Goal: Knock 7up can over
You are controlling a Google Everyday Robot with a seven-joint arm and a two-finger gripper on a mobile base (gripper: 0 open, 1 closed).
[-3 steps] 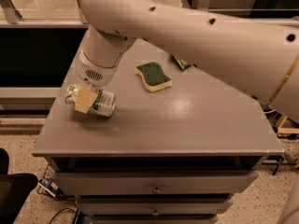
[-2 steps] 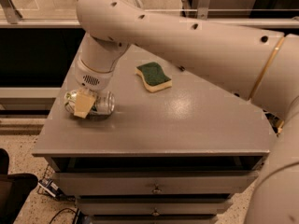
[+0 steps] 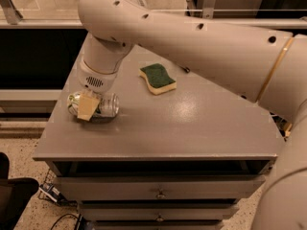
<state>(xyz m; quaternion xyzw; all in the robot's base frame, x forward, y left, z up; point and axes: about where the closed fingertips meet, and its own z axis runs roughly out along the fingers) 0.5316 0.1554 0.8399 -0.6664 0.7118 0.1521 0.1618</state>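
Observation:
The 7up can [image 3: 106, 106] lies on its side near the left edge of the grey cabinet top [image 3: 182, 128], its silver end pointing right and its green and white side partly showing. My gripper [image 3: 88, 107] hangs down from the wrist directly over the can's left half and covers that part of it. The rest of the arm sweeps in from the upper right.
A green and yellow sponge [image 3: 157, 78] lies on the cabinet top behind and to the right of the can. The cabinet has drawers [image 3: 160, 191] below. The left edge of the top is close to the can. Cables lie on the floor at lower left.
The upper arm has shifted across the view and the wrist has moved slightly. The can stays on its side at the same spot under the gripper.

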